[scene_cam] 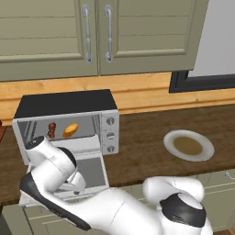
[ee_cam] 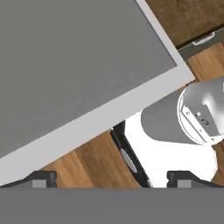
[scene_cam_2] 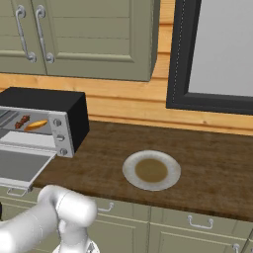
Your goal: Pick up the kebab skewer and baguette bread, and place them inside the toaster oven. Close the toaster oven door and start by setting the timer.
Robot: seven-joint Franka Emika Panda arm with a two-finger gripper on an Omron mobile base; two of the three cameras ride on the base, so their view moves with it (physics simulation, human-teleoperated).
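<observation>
I see the toaster oven [scene_cam: 64,121] at the left of the left base view, standing on the dark wooden surface [scene_cam: 147,147] with its black top toward the upper left of the frame. The toaster oven door [scene_cam: 89,172] is folded down flat in front of it, below the cavity. Inside the cavity, the kebab skewer [scene_cam: 52,130] sits at the left and the baguette bread [scene_cam: 70,130] just beside it to the right; both rest on the rack. The three knobs [scene_cam: 110,135] run down the right side of the oven front.

In the right base view, the oven is at the left edge, and a white plate [scene_cam_2: 151,169] with a brown centre lies on the surface near the middle of the frame, well apart from the oven.

In the hand view, the claw [ee_cam: 111,178] shows its two fingertips [ee_cam: 41,178] at the bottom corners, set wide apart with nothing between them. The door's grey glass spans the upper left of that frame.
</observation>
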